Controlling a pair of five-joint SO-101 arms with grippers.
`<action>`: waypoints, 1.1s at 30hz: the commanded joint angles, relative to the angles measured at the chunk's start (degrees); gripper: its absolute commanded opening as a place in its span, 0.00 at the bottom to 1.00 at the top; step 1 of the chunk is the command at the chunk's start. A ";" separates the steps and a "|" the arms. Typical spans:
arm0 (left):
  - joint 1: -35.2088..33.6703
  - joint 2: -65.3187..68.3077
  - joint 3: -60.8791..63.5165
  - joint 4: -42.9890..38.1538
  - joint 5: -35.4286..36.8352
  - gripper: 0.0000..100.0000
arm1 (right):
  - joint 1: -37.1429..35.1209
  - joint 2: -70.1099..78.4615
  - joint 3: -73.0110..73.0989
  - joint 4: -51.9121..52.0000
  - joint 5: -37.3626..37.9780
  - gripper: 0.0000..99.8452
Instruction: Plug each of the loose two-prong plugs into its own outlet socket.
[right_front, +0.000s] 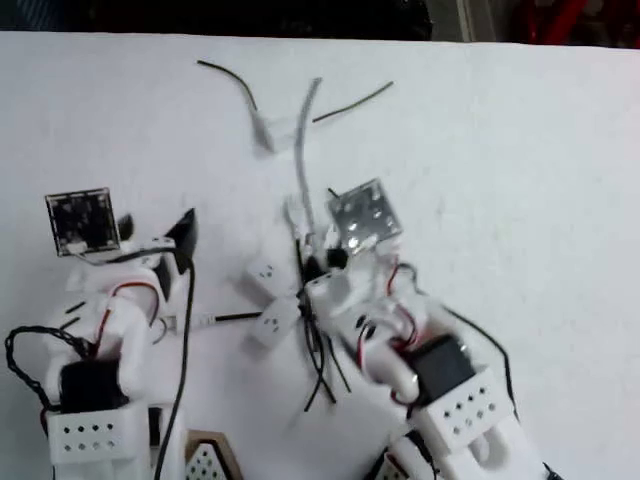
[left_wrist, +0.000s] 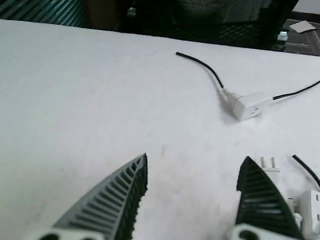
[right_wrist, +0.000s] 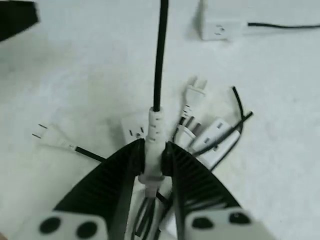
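My right gripper (right_wrist: 154, 149) is shut on a white plug (right_wrist: 153, 131) whose black cord (right_wrist: 160, 50) runs away from it; its prongs are hidden. Beside it lie a white outlet socket (right_wrist: 132, 131), a loose two-prong plug (right_wrist: 49, 135) and another loose plug (right_wrist: 194, 91). From above, this gripper (right_front: 308, 272) sits over the cluster of two sockets (right_front: 263, 276) (right_front: 275, 322). My left gripper (left_wrist: 192, 172) is open over bare table, with nothing between its fingers. A two-prong plug (left_wrist: 268, 163) lies just beyond one finger. A far socket (left_wrist: 248, 106) lies on its black cord.
A tangle of black cords (right_front: 322, 365) lies under the right arm. The far socket (right_front: 270, 130) lies toward the table's back. Camera boards (right_front: 82, 220) (right_front: 365, 215) ride on both wrists. The white table (right_front: 520, 150) spreads out to the right.
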 joint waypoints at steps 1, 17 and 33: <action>4.18 -1.36 1.41 -4.31 1.67 0.29 | -7.16 -4.62 2.11 -4.62 -0.70 0.02; 23.96 -7.78 -2.73 6.86 -3.52 0.29 | -13.76 -7.25 5.27 -5.32 -0.44 0.02; 16.04 -11.12 -2.11 11.43 -8.79 0.29 | -4.97 -7.16 5.27 -5.05 -0.44 0.02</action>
